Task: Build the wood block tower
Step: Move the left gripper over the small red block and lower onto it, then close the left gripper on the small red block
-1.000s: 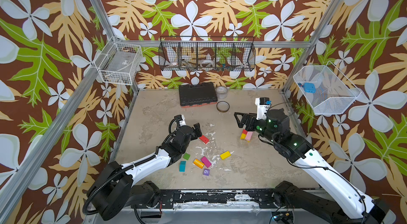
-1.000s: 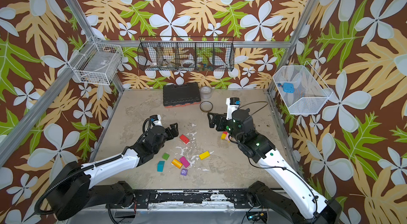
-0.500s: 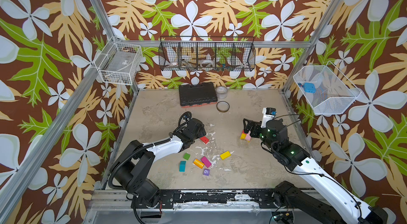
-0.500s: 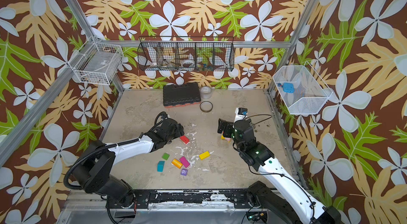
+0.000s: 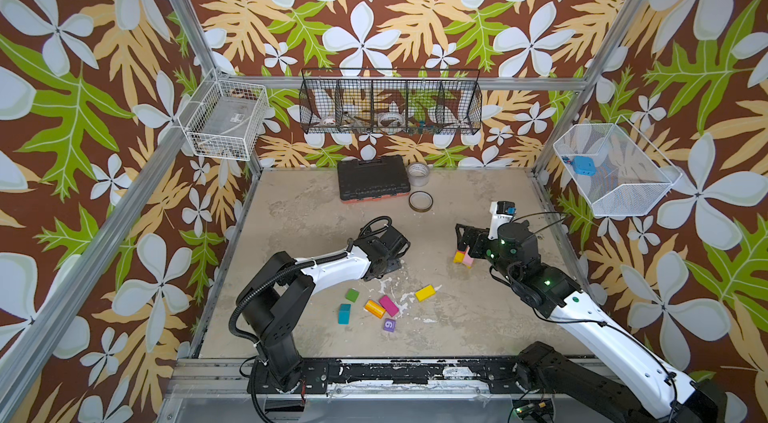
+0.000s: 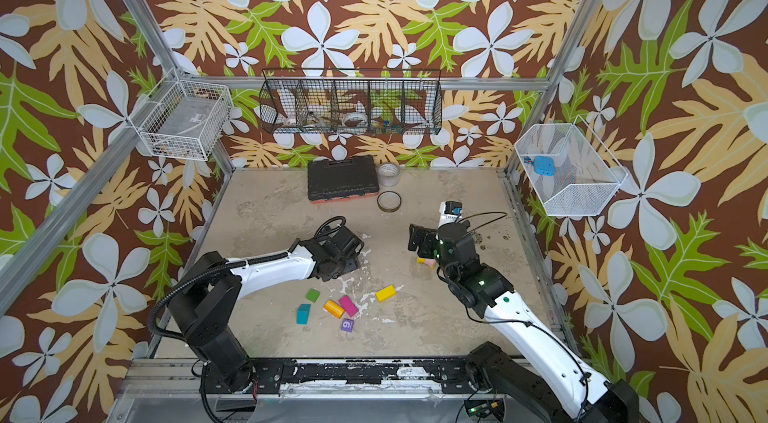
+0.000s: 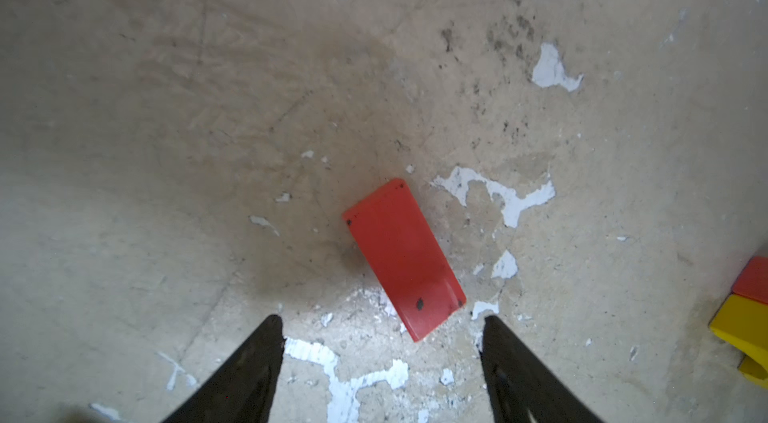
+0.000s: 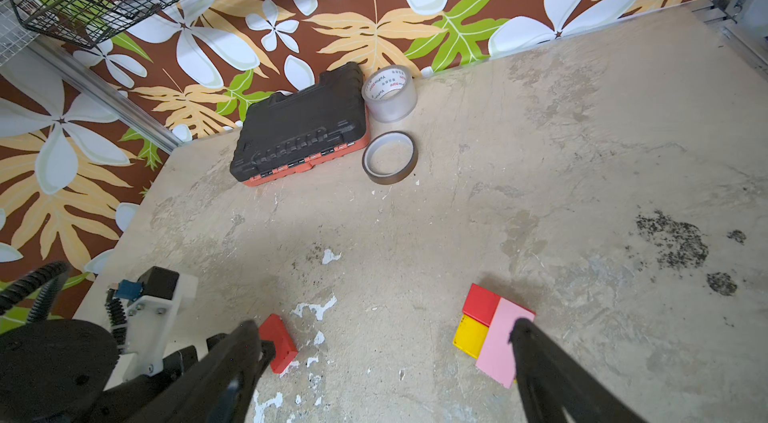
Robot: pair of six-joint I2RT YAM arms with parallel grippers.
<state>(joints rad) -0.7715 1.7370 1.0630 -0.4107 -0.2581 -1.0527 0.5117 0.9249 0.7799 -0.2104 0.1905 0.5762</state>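
A flat red block (image 7: 402, 255) lies on the table, its near end between the tips of my open left gripper (image 7: 383, 323); nothing is held. In both top views this gripper (image 5: 392, 258) points down and hides that block. The tower (image 8: 494, 331) is a low stack with red, yellow and pink faces showing. My right gripper (image 8: 384, 327) is open and empty beside it, one finger crossing the pink face in the right wrist view. Loose blocks lie near the front: green (image 5: 352, 295), teal (image 5: 344, 313), orange (image 5: 374, 308), magenta (image 5: 389, 305), yellow (image 5: 425, 293), purple (image 5: 389, 325).
A black tool case (image 5: 372, 177) and two tape rolls (image 5: 417, 174) (image 5: 420, 201) sit at the back of the table. Wire baskets hang on the back wall (image 5: 390, 107) and on the left (image 5: 224, 125) and right side walls (image 5: 611, 169).
My left gripper has moved right until it stands over the red block, and its jaws have narrowed a little. The right gripper has moved down and slightly to the front and right by the tower.
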